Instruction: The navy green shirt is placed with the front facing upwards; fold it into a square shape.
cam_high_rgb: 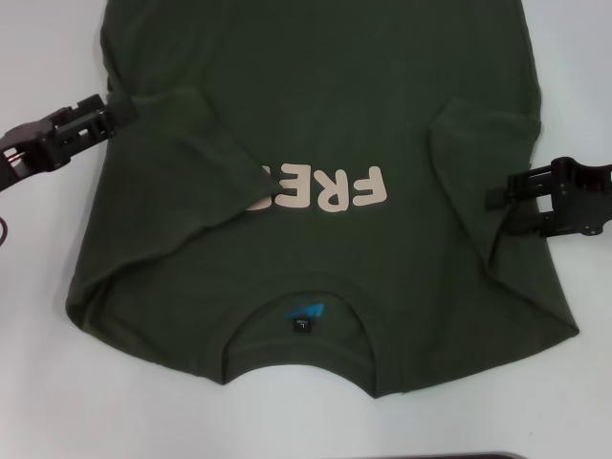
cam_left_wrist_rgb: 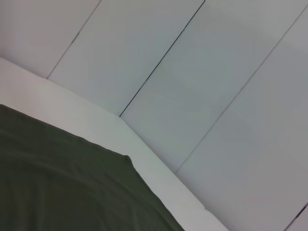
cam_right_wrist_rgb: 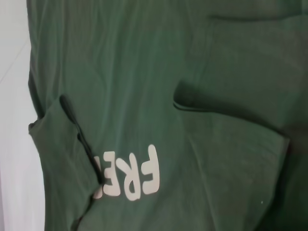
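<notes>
The navy green shirt (cam_high_rgb: 316, 105) lies front up on the white table, its ribbed collar (cam_high_rgb: 239, 335) and neck label (cam_high_rgb: 303, 320) toward me. Both sleeves are folded inward. The left sleeve (cam_high_rgb: 191, 153) covers the end of the cream lettering (cam_high_rgb: 335, 188), so only "FRE" reads. My left gripper (cam_high_rgb: 122, 105) sits open at the shirt's left edge, by the root of that sleeve. My right gripper (cam_high_rgb: 492, 196) is open over the folded right sleeve (cam_high_rgb: 478, 153). The right wrist view shows the shirt (cam_right_wrist_rgb: 144, 72) and lettering (cam_right_wrist_rgb: 139, 175); the left wrist view shows a shirt corner (cam_left_wrist_rgb: 57, 183).
White table (cam_high_rgb: 38, 287) surrounds the shirt on the left, right and near sides. The shirt's hem runs past the far edge of the head view. Grey wall panels (cam_left_wrist_rgb: 192, 72) rise behind the table edge (cam_left_wrist_rgb: 159, 173) in the left wrist view.
</notes>
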Robot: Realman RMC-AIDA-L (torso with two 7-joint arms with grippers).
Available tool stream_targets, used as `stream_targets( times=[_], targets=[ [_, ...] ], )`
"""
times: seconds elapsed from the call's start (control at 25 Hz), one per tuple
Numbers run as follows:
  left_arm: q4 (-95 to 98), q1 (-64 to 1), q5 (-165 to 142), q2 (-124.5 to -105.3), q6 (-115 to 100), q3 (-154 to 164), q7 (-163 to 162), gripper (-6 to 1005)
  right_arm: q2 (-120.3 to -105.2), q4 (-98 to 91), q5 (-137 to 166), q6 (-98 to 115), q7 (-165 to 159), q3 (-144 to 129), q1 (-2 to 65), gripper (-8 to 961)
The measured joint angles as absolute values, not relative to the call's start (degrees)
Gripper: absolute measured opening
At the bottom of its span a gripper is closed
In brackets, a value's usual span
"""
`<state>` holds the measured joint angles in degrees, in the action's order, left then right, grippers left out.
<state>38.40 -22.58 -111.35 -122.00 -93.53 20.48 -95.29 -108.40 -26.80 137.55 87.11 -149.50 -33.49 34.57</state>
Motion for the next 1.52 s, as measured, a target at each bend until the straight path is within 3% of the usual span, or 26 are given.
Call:
stream_targets(
  times=[0.68,1.32,1.44,1.52],
  targets=[
    [38.41,-22.59,-111.36,-122.04,-92.69,20.48,-95.27,804,-109.79,-25.89,121.49,89.92,-145.02,-32.52,34.76,609],
    [38.41,-22.52,-111.65,-121.93,-93.29,20.89,-95.61,797,-107.86,-26.50,118.54,94.47,-129.85,-26.69,31.85,609],
    [38.51,-22.55,-111.94,-121.79,-94.04,21.15,-96.60,796,-108.62,-27.07,117.36,95.02,-114.14,-21.38,30.04,610],
    [38.69,-22.57,-112.03,-121.38,-94.79,21.67,-97.82,795,-110.03,-27.68,114.55,95.16,-103.40,-18.12,28.07,610]
  ],
)
